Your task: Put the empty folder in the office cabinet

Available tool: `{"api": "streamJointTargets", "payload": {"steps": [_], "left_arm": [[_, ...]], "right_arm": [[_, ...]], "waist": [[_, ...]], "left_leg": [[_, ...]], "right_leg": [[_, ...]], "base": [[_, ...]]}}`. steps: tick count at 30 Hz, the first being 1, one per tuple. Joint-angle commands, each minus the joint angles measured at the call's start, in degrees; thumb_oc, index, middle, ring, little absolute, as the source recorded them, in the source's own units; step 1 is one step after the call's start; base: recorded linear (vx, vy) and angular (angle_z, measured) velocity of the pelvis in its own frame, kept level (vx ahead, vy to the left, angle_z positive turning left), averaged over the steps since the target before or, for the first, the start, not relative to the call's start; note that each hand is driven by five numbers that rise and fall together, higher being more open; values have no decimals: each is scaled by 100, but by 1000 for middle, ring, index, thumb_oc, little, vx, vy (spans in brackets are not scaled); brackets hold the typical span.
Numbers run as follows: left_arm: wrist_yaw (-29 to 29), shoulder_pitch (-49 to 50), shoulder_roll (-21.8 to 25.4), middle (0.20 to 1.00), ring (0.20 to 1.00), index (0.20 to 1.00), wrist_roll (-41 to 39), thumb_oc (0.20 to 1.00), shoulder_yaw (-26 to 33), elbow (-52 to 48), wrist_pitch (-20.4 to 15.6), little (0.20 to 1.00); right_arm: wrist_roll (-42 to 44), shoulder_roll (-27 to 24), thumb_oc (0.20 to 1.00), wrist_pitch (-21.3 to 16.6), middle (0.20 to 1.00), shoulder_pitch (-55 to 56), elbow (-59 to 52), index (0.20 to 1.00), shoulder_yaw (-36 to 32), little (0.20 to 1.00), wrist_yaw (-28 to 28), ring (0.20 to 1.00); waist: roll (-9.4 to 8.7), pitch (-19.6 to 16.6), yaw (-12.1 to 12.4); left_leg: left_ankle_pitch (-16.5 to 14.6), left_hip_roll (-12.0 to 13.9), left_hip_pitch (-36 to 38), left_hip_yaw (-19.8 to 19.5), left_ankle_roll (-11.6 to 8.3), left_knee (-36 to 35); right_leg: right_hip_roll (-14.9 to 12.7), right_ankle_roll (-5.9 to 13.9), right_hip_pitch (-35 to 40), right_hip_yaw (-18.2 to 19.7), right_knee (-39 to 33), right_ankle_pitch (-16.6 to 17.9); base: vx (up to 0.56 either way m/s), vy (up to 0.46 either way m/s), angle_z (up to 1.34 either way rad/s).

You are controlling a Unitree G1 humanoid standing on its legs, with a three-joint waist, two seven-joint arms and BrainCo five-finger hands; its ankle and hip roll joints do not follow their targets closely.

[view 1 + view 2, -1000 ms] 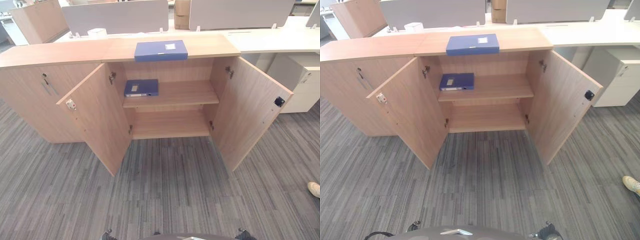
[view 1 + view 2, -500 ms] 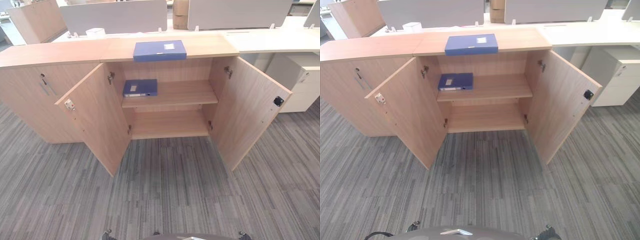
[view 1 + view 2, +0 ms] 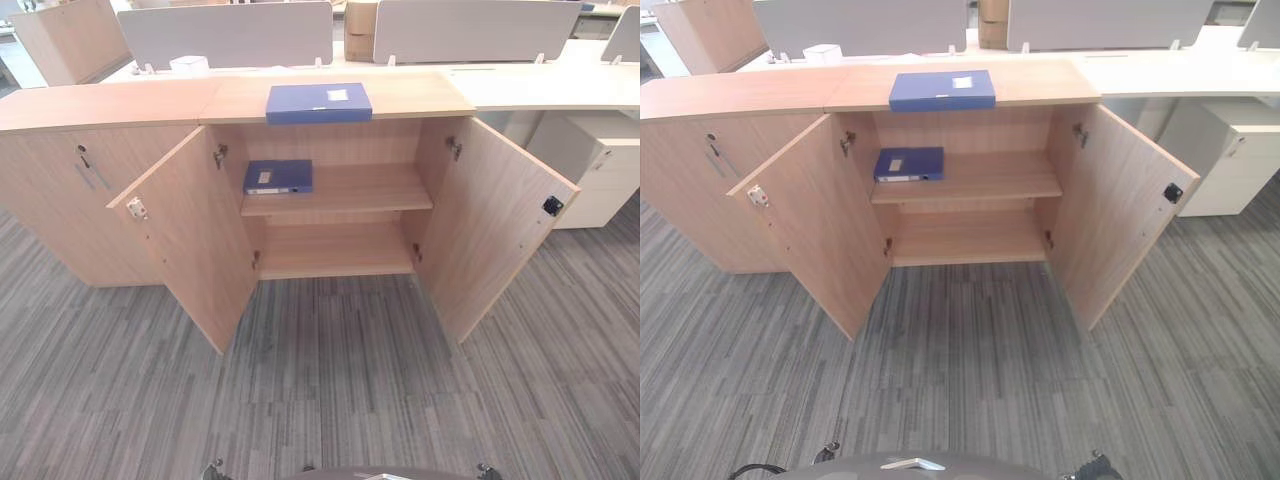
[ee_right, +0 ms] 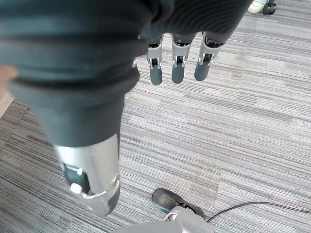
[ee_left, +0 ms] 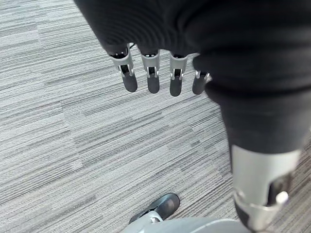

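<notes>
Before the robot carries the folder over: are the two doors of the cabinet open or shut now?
Open. The left door and right door both swing outward, showing the shelf inside. A blue folder lies on the cabinet top.

At the top centre of my head view, a flat blue folder (image 3: 319,102) lies on the light wooden cabinet top (image 3: 120,102). Below it, a second blue folder (image 3: 278,176) lies at the left end of the cabinet's upper wooden shelf (image 3: 365,187).

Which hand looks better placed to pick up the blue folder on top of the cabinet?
Neither clearly. The folder lies centred on the cabinet, and the left hand and right hand both hang open over the carpet, holding nothing. Both together seems likeliest.
</notes>
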Motion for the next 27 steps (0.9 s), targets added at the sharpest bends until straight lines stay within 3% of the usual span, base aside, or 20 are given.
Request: {"api": "streamJointTargets", "payload": {"steps": [1, 7, 16, 19, 22, 24, 27], "left_arm": [[53, -279, 130, 1000, 1000, 1000, -8, 1000, 70, 377, -30, 1000], [79, -365, 142, 1000, 1000, 1000, -299, 1000, 240, 392, -38, 1000], [42, -221, 171, 1000, 1000, 1000, -581, 1000, 512, 525, 6, 1000], [20, -214, 205, 1000, 1000, 1000, -684, 1000, 614, 519, 11, 1000], [9, -254, 220, 1000, 1000, 1000, -875, 1000, 707, 416, 6, 1000], [68, -332, 216, 1000, 1000, 1000, -974, 1000, 703, 341, -20, 1000], [113, -341, 193, 1000, 1000, 1000, -1035, 1000, 683, 283, -59, 1000]], "right_arm": [[-146, -105, 1000, -86, 1000, -295, 167, 1000, 245, 1000, -79, 1000], [-152, -159, 1000, -39, 1000, -412, 210, 1000, 117, 1000, -55, 1000], [-20, -145, 1000, -69, 1000, -193, 218, 1000, 78, 1000, 7, 1000], [-29, -138, 1000, -75, 1000, -161, 191, 1000, 122, 1000, 17, 1000], [-13, -198, 1000, -73, 1000, -222, 104, 1000, 136, 1000, 16, 1000], [25, -263, 1000, -68, 1000, -325, 61, 1000, 135, 1000, -27, 1000], [22, -315, 1000, -70, 1000, -375, 10, 1000, 152, 1000, -60, 1000]], "waist": [[-92, 116, 1], [-4, 318, 86], [-46, 303, 63], [-90, 313, 73], [-160, 418, 139], [-214, 580, 204], [-263, 578, 315]], "left_leg": [[-683, 25, -2, -298, -296, -63], [-599, 117, -209, 33, -331, -63], [-749, 166, 22, -69, -314, -37], [-985, 181, -71, -103, -281, 393], [-1211, 51, -480, -31, -323, 1450], [-939, 116, -1002, 97, -419, 2258], [-906, 413, -1537, 403, -401, 2014]], "right_leg": [[-249, 475, -284, -84, -396, 312], [-485, 604, -537, -636, -274, 424], [-385, 442, -415, -517, -98, 107], [-353, 365, -434, -481, 46, -37], [-390, 253, -389, -458, 159, -183], [-454, 207, -272, -480, 151, -256], [-596, 331, -36, -522, 67, -377]], "base": [[-39, -5, -2], [-39, -24, -33], [152, -35, -3], [149, -65, 6], [104, -48, -1], [107, -17, -5], [263, 71, -10]]}}
